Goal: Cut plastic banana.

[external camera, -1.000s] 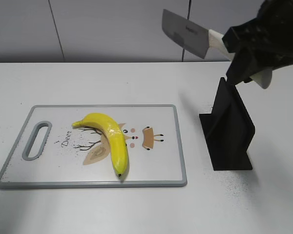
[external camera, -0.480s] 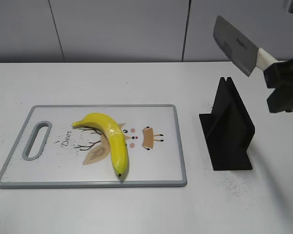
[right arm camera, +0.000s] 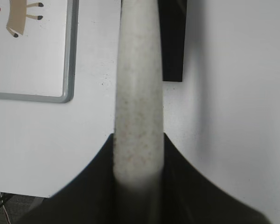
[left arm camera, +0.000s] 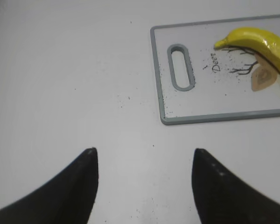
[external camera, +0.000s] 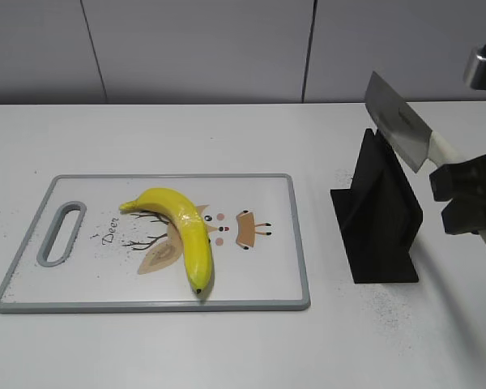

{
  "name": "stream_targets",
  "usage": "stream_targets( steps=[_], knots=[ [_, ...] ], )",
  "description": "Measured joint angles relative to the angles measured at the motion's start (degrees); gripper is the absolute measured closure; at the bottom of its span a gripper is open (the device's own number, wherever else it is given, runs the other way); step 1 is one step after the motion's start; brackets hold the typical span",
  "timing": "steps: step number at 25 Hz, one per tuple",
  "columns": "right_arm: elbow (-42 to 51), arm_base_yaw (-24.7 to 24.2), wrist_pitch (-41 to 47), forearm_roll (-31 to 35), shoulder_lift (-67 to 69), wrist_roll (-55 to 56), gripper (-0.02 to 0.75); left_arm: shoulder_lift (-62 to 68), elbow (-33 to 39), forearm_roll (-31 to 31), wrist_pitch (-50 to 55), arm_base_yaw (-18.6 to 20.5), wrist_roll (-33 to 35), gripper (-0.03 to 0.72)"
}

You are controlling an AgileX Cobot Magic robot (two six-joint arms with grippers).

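The yellow plastic banana [external camera: 185, 231] lies whole on the white cutting board [external camera: 105, 284], over a deer print; its stem end also shows in the left wrist view [left arm camera: 256, 39]. My right gripper [external camera: 462, 190] is shut on the cream handle [right arm camera: 139, 93] of a cleaver knife [external camera: 397, 130], held at a slant just above the black knife stand [external camera: 381, 219], blade tip up and to the left. My left gripper [left arm camera: 142, 156] is open and empty over bare table, left of the board [left arm camera: 210, 116]; it is out of the exterior view.
The black stand [right arm camera: 173, 42] sits right of the board on the white table. The board's grey rim [right arm camera: 67, 70] and handle slot [external camera: 58, 233] are visible. A grey wall runs along the back. Dark specks dot the table.
My right gripper has carried the knife from above and left of the stand to the right and down, so the blade now hangs just over the stand's top. The banana has not moved.
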Motion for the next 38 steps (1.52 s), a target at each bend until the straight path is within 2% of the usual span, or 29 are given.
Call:
stream_targets(
  steps=[6, 16, 26, 38],
  knots=[
    [3.02, 0.00, -2.39, -0.16, 0.00, 0.45, 0.575, -9.35, 2.98, 0.06, -0.75, 0.00, 0.00, 0.093],
    [3.95, 0.00, -5.81, -2.63, -0.07, 3.74, 0.575, -9.22, 3.30, 0.19, -1.86, 0.05, 0.00, 0.093],
    [3.95, 0.00, -6.67, -2.37, -0.36, 3.82, 0.575, -9.22, 3.30, 0.24, -1.97, 0.05, 0.00, 0.093],
    [3.95, 0.00, -8.21, -0.75, 8.47, 2.34, 0.575, -9.22, 3.37, -0.10, -2.08, 0.05, 0.00, 0.093]
  ],
)
